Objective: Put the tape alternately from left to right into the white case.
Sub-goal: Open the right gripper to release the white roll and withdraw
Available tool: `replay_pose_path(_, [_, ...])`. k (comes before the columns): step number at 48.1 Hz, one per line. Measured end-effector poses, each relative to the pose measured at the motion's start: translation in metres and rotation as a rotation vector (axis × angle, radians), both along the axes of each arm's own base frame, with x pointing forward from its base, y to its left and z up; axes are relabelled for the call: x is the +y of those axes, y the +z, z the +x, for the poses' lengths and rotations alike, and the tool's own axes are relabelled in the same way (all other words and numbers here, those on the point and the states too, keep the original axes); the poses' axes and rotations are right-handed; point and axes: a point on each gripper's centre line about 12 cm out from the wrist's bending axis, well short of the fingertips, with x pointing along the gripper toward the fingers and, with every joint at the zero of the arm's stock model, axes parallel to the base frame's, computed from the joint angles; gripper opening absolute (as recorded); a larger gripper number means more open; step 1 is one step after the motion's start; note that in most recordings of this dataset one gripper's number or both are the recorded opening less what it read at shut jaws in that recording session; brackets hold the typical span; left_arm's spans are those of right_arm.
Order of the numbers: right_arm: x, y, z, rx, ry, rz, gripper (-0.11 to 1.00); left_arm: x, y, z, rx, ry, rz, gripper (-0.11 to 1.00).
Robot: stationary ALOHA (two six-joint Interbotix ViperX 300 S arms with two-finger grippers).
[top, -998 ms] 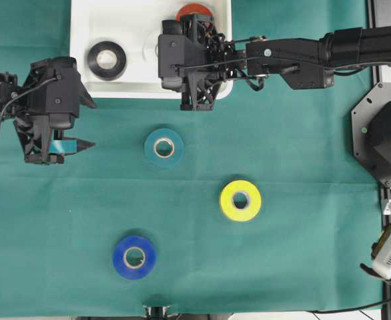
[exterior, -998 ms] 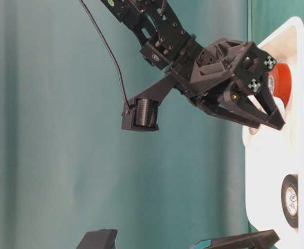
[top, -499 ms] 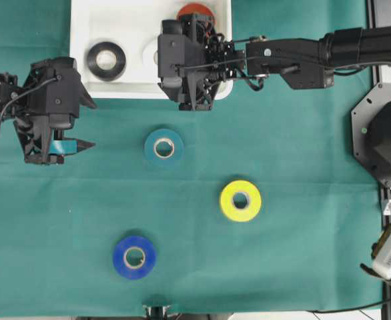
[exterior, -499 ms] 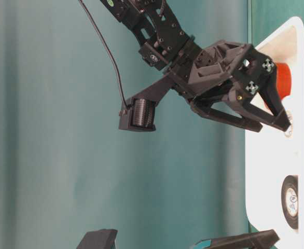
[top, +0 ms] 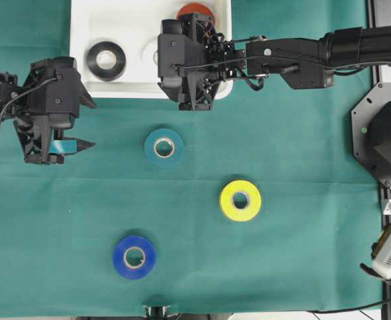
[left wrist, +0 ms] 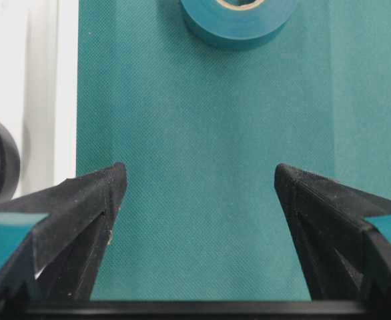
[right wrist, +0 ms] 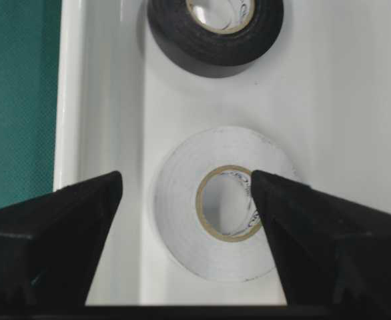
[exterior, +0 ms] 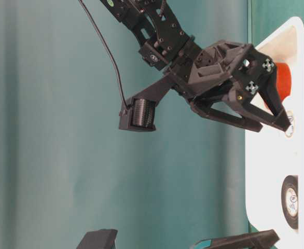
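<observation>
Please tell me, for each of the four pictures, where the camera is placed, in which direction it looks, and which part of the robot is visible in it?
Overhead: above the table, looking straight down; both arms, left gripper, right gripper.
Table-level: low at the cloth's edge, looking across to the white case; right arm.
Left wrist: looks past open fingers at the teal roll.
Right wrist: looks past open fingers onto the white roll.
Shared: the black roll appears in all four.

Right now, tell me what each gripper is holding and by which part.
Nothing. The right gripper stands open over the white roll lying in the tray; the left gripper is open over bare cloth.
</observation>
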Motion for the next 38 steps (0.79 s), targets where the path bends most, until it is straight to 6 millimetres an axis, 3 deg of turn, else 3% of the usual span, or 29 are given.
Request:
replay_pose_path(16, [0.006,-0.003,-0.003,0.011,0.013,0.003,0.89,0.0,0.0,0.0,0.002,0.001,-0.001,0.99])
replay_pose_path(38, [0.052,0.009,-0.026,0.001,0.113,0.005,0.89,0.0,0.0,0.0,0.0,0.001,-0.001,0.99])
